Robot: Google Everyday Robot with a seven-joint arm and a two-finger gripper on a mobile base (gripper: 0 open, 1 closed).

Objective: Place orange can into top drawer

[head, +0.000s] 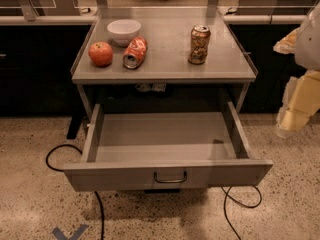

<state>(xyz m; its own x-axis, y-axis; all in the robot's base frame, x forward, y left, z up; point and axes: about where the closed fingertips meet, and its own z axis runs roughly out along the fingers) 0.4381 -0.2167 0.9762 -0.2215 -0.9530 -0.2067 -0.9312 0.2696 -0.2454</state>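
Note:
The orange can (199, 44) stands upright on the grey counter top (170, 69), toward its right side. It has a golden-brown mottled label and a silver rim. The top drawer (165, 176) is pulled out wide below the counter, and its inside shows nothing in it. Its curved handle (170, 177) sits at the centre of the front panel. My gripper (293, 118) hangs at the right edge of the view, above counter height, off the counter's right side and to the right of the can. It holds nothing that I can see.
A redder can with white lettering (135, 53) lies on its side at the counter's left. An apple (101, 53) and a white bowl (123, 31) are near it. Black cables (97, 204) run over the speckled floor under the drawer.

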